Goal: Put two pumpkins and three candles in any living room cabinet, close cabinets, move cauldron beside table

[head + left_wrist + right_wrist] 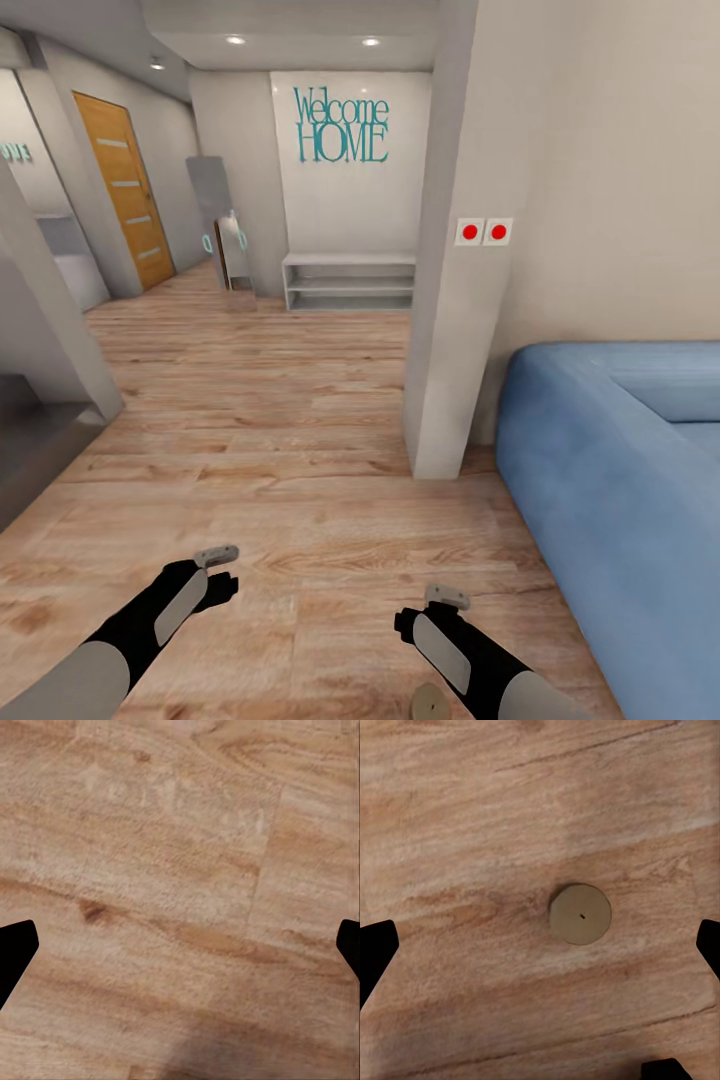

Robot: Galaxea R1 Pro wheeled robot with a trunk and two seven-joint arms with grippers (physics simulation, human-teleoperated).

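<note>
A candle (580, 914) stands upright on the wooden floor (300, 470) directly below the right gripper (540, 952), whose two fingers are spread wide with nothing between them. In the head view the candle (431, 702) peeks out at the bottom edge, just beside the right arm. It looks like a short, stiff wax cylinder with a flat top and a tiny wick hole, probably light and a little slippery, so I would pinch it across its round side, low on the body. The left gripper (180, 952) is spread too, empty, over bare floor. Close by, a blue sofa (620, 470) sits at the right beside a wall corner (450, 300). Beyond lie a white shelf (349, 282), the "Welcome HOME" lettering (340, 125) and an orange door (125, 185).
</note>
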